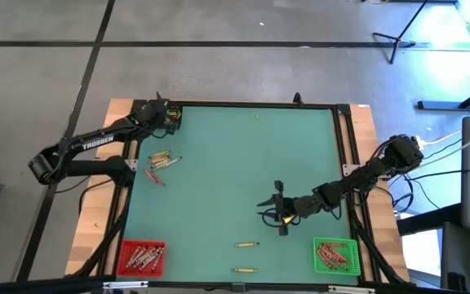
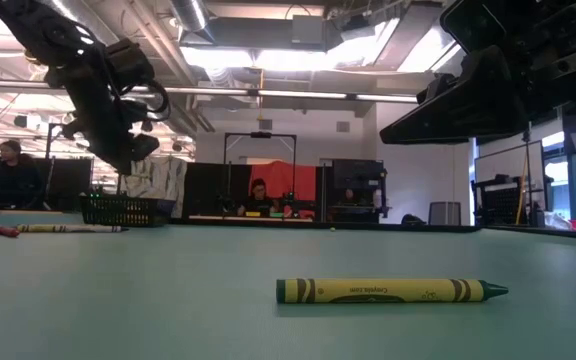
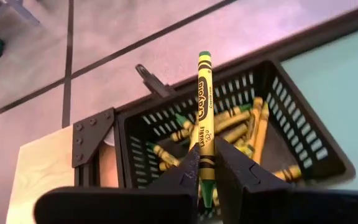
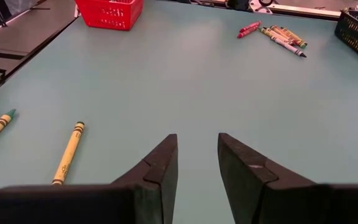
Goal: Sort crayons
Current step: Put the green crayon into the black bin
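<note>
A yellow-green Crayola crayon [image 3: 202, 118] stands upright in the left gripper [image 3: 206, 168], pinched near its lower end, with most of its length rising above the jaws. These jaws are clenched on the crayon. Just beyond and below them sits a black mesh bin [image 3: 291, 99] holding more yellow and greenish crayons [image 3: 241, 124].

A crayon looks light, stiff and waxy, with a paper wrap that gives some friction. It could snap under hard pressure, so a gentle pinch across the wrapped middle seems safest.

The right gripper [image 4: 197, 163] hovers over the green surface [image 4: 185, 81], its jaws partly open and holding nothing. Two yellow crayons [image 4: 69, 152] lie on the surface off to one side of these jaws. Far ahead of them are a red bin [image 4: 109, 12] and a small cluster of mixed crayons [image 4: 272, 34].
</note>
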You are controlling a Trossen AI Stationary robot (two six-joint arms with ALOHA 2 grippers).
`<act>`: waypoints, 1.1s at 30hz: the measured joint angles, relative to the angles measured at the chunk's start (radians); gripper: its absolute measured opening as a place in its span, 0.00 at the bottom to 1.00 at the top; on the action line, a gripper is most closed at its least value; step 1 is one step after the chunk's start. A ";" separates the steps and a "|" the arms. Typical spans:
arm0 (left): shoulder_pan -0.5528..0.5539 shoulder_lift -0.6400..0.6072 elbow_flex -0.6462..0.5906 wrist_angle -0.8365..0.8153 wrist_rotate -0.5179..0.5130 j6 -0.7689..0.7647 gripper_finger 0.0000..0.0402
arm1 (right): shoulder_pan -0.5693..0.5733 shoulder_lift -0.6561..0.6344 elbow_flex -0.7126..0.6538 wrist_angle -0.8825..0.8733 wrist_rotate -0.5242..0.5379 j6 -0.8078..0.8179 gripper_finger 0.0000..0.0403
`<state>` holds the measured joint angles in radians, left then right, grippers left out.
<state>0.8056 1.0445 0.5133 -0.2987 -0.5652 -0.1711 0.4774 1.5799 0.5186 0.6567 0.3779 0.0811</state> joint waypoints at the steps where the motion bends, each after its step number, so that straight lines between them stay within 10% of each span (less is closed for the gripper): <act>1: 0.007 0.003 0.000 0.012 0.001 0.000 0.05 | 0.000 0.000 0.000 0.000 0.000 0.000 0.27; 16: -0.012 0.005 0.000 0.056 0.238 0.044 0.30 | 0.000 0.000 0.000 -0.003 -0.003 0.000 0.27; 25: -0.234 0.005 0.000 0.160 0.530 0.103 0.30 | 0.000 0.000 0.000 -0.003 -0.003 0.000 0.27; 33: -0.489 0.005 0.000 0.261 0.532 0.051 0.30 | 0.000 0.000 0.000 -0.002 -0.003 0.015 0.27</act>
<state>0.3167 1.0492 0.5133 -0.0379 -0.0328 -0.1198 0.4774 1.5799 0.5186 0.6548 0.3744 0.0957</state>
